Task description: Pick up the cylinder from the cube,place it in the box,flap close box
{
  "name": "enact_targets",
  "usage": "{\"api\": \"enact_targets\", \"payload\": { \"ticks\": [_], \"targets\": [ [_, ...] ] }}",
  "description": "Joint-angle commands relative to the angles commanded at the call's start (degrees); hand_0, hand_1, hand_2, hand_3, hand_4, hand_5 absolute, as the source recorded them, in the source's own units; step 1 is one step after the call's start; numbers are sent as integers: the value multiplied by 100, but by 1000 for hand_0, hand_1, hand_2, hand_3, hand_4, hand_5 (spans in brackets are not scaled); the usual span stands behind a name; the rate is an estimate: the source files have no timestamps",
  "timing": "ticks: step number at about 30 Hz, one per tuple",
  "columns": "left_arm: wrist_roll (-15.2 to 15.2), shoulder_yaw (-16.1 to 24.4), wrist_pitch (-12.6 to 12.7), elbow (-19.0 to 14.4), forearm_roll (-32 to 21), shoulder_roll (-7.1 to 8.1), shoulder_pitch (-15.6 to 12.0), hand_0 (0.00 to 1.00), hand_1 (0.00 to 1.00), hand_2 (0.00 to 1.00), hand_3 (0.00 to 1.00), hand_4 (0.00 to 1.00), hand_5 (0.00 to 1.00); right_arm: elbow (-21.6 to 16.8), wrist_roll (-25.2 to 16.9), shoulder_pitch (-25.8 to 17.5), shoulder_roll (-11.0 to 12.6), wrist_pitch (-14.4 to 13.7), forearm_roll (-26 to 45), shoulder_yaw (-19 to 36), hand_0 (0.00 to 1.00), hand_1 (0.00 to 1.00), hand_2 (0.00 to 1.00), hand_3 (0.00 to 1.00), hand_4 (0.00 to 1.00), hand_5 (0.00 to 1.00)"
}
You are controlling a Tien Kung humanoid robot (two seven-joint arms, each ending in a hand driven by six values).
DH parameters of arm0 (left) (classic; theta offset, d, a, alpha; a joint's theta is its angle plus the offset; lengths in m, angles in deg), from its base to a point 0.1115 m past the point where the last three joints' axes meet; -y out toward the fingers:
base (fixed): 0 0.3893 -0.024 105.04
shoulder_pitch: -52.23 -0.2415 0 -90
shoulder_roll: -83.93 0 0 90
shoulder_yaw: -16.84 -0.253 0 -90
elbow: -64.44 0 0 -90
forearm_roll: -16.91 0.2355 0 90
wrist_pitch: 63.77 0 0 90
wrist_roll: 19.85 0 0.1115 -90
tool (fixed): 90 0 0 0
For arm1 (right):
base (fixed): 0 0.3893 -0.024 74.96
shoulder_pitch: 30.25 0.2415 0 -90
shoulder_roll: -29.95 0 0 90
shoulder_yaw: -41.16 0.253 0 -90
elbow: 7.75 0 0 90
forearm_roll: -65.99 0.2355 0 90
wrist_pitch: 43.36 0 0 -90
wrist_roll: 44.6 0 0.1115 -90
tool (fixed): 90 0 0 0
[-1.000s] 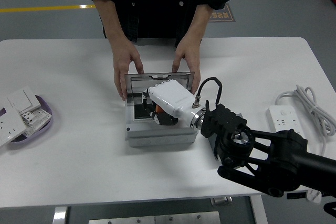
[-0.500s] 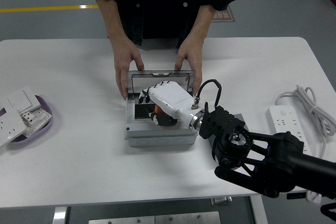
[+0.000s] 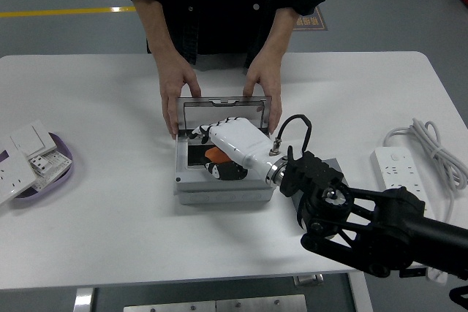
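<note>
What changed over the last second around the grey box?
The right robot hand has shifted slightly toward the table's near edge inside the grey box, and more of the orange cylinder now shows under it; whether it is gripped or released cannot be told. The person's hands stay on the box's back corners, lid upright. The switch plates and power strip are unmoved.

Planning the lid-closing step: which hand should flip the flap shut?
Right, probably. The right hand is already inside the box, beside the upright flap that the person's hands steady. The left arm is out of view.
</note>
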Motion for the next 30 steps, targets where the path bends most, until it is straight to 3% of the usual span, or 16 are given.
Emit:
{"api": "enact_targets", "payload": {
  "ticks": [4,10,14,16,25,30],
  "targets": [
    [-2,28,-2,-10,28,-5,3,598,622,615,632,686,206,-160,-225,-104,119,-207,490,110,753,668,675,815,590,165],
    [-11,94,-3,-31,85,-10,-16,597,622,615,633,690,204,-909,-696,-324,649,-603,1635,643,742,666,671,809,632,159],
    [-16,85,-2,-29,84,-8,-21,597,622,615,633,690,204,-1437,-776,-196,918,-761,2178,1029,742,666,671,809,632,159],
    [-17,78,-3,-28,81,-3,-13,598,622,615,634,692,205,-1539,-794,-55,962,-809,2402,1123,711,647,654,754,613,157],
    [-13,49,-11,-30,63,28,36,597,622,615,633,693,207,-373,-917,870,869,-811,3300,425,652,623,639,703,617,169],
    [-17,20,-12,-29,48,28,45,597,622,615,633,694,207,203,-932,1005,761,-781,3410,76,641,616,636,699,626,181]
  ]
}}
